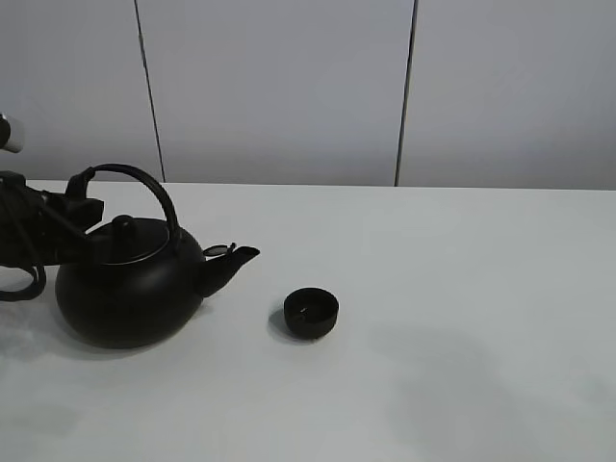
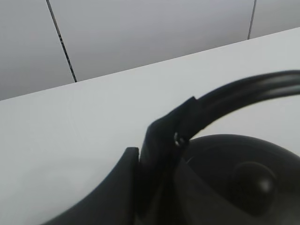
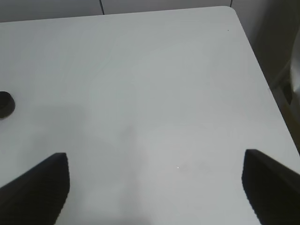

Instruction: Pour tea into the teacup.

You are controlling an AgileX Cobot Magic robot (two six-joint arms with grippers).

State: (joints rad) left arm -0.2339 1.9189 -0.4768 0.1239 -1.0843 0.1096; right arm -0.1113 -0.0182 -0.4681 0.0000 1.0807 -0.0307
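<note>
The big black kettle [image 1: 130, 294] stands on the white table [image 1: 462, 289] at the left, spout pointing right. The small black teacup [image 1: 311, 313] sits on the table just right of the spout, apart from it; it also shows at the edge of the right wrist view [image 3: 4, 104]. My left gripper [image 1: 85, 200] is at the left end of the kettle's arched handle [image 1: 144, 183]. In the left wrist view the gripper [image 2: 159, 154] is closed around the handle [image 2: 243, 91], left of the lid knob [image 2: 251, 183]. My right gripper [image 3: 154, 161] is open, empty, over bare table, out of the high view.
The table's right edge and rounded far corner [image 3: 229, 9] show in the right wrist view, with floor beyond. A grey panelled wall [image 1: 289, 87] stands behind the table.
</note>
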